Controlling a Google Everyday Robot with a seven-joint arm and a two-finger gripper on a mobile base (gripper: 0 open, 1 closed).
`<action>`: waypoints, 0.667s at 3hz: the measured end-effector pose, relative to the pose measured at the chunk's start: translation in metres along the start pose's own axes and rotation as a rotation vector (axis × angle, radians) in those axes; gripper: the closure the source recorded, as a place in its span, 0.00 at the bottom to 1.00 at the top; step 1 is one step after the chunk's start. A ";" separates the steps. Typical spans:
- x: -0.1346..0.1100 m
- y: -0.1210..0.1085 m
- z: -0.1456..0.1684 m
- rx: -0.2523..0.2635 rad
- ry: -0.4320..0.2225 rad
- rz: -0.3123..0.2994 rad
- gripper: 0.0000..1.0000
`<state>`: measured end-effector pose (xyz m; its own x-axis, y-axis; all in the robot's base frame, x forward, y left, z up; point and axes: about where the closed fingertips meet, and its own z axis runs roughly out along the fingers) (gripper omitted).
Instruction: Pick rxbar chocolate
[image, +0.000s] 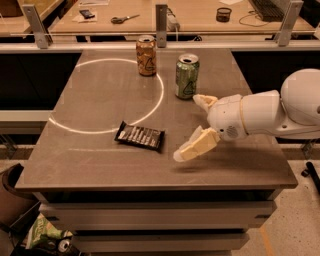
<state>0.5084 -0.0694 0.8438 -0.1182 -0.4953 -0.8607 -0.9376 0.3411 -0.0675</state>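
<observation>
The rxbar chocolate (140, 136) lies flat on the grey table (100, 105), a black wrapper with rows of white lettering, left of centre near the front. My gripper (187, 127) comes in from the right on a white arm, just right of the bar and a little above the table. Its two cream fingers are spread apart, one finger (196, 146) low near the bar, the other (205, 102) higher by the green can. It is open and holds nothing.
A green can (187, 76) stands upright just behind the gripper. An orange-brown can (146, 55) stands further back. A white circle is marked on the table top. A desk with scissors and small items lies behind. A bin sits on the floor at left.
</observation>
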 end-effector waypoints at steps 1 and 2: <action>-0.012 0.012 0.006 0.004 -0.017 -0.011 0.00; -0.022 0.021 0.017 0.023 -0.008 0.001 0.00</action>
<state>0.4968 -0.0371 0.8530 -0.1160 -0.4888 -0.8647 -0.9298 0.3595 -0.0784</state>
